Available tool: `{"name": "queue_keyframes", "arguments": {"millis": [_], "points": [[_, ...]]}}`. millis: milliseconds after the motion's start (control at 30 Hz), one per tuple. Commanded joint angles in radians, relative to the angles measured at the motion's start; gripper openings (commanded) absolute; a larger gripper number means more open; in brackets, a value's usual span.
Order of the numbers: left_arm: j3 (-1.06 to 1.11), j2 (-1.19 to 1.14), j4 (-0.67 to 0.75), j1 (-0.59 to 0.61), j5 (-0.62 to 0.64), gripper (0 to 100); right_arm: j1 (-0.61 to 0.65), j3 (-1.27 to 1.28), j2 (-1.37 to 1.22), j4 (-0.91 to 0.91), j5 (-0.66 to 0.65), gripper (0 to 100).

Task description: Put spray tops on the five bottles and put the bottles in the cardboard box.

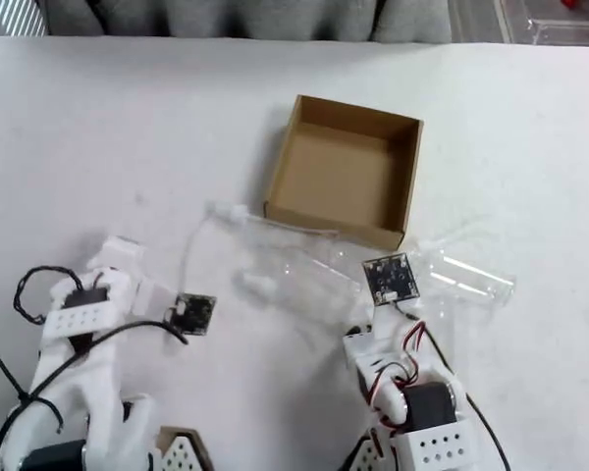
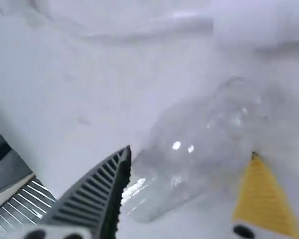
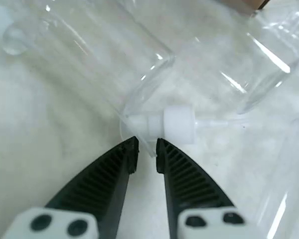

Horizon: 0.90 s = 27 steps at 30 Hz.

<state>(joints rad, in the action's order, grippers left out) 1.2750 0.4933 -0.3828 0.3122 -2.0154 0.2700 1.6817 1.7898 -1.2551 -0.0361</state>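
Left hand (image 2: 190,153) spread astride a clear bottle (image 2: 214,124) lying on the worktop (image 2: 65,99), right hand (image 3: 147,149) barely parted and empty just beside a spray top (image 3: 178,124): risk of an off-centre pinch sending either slick piece rolling.

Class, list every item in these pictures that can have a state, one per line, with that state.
cardboard box: upright, open, empty.
left end effector: open, straddling the bottle.
bottle: lying on its side on the table.
right end effector: narrowly open, holding nothing.
spray top: lying on its side just ahead of the right end effector.
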Motion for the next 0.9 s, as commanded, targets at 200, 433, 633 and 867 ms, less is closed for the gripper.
{"name": "queue_keyframes", "arguments": {"millis": [200,433,633,867], "points": [[-0.02,-0.05,-0.064,0.019,0.273,27,-0.002,0.009,-0.001,-0.005,-0.009,4.2],[-0.199,-0.05,-0.443,0.019,0.651,27,-0.002,0.009,-0.001,-0.005,-0.009,4.2],[-0.43,-0.056,-0.786,-0.045,1.103,30,-0.002,0.009,-0.001,-0.005,-0.009,4.2],[-0.463,-0.051,-0.827,-0.125,1.215,37,-0.002,0.009,-0.001,-0.005,-0.009,4.2]]}}
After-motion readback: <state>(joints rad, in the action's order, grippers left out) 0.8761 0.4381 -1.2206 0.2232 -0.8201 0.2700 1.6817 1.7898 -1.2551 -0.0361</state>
